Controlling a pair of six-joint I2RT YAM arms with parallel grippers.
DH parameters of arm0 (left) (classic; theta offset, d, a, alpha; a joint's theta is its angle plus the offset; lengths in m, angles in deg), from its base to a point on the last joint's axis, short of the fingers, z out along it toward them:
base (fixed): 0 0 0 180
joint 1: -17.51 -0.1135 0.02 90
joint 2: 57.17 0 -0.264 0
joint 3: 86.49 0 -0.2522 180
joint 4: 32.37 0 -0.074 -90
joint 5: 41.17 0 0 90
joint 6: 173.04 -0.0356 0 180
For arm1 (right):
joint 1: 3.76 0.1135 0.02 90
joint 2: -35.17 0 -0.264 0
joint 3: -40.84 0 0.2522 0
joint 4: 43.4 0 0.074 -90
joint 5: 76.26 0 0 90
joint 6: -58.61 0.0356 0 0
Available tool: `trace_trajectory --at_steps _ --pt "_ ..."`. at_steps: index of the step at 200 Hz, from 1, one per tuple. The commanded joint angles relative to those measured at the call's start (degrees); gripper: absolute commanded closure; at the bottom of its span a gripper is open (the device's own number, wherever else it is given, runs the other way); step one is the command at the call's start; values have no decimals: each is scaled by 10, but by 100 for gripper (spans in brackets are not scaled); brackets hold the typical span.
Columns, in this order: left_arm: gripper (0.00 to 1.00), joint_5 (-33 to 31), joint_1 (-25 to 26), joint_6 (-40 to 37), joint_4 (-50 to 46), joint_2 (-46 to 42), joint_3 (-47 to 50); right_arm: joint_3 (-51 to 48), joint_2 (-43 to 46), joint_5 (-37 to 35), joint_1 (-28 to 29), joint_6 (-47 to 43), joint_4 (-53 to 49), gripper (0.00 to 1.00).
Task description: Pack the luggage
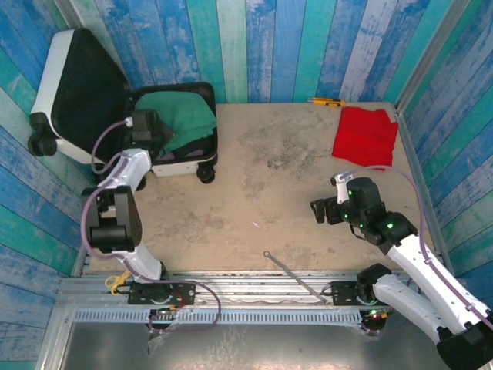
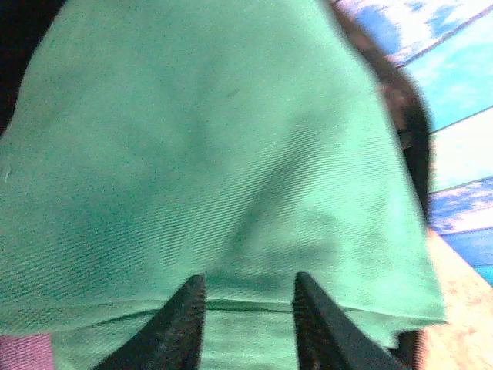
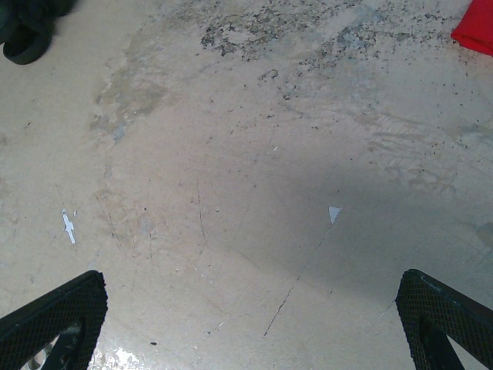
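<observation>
The luggage [image 1: 58, 73], a white hard-shell suitcase with black lining, lies open at the far left, its lid leaning on the wall. A green folded cloth [image 1: 185, 117] lies in its lower half. My left gripper [image 1: 162, 132] hovers over that cloth; in the left wrist view its black fingertips [image 2: 194, 287] stand apart just above the green cloth [image 2: 216, 154], with nothing pinched between them. A red folded cloth [image 1: 366, 135] lies on the table at the far right. My right gripper [image 1: 325, 210] hangs wide open over bare table [image 3: 246, 231], below and left of the red cloth.
A yellow utility knife lies by the back wall. A thin metal rod [image 1: 289, 270] rests near the front rail. A black suitcase wheel [image 3: 27, 38] and a corner of the red cloth [image 3: 474, 27] edge the right wrist view. Blue plank walls close the table in.
</observation>
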Motion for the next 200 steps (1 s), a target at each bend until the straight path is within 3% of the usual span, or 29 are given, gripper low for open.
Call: trace_trajectory --at_steps 1,32,80,117,154,200 --pt "59 10 40 -37 -1 -21 -89 -3 5 -4 -1 4 -4 0" --pt "59 51 81 -38 -51 74 -229 -2 -1 -8 -2 5 -6 0" --pt "66 87 104 -35 -81 261 -386 -1 0 -9 -2 6 -10 0" --pt "71 71 109 -73 -190 397 -504 1 -3 -14 -1 7 -12 0" --pt "78 54 109 -102 -239 435 -472 0 -8 -17 -2 6 -10 0" --pt "81 27 107 -109 -180 368 -278 2 -15 -17 -2 6 -12 0"
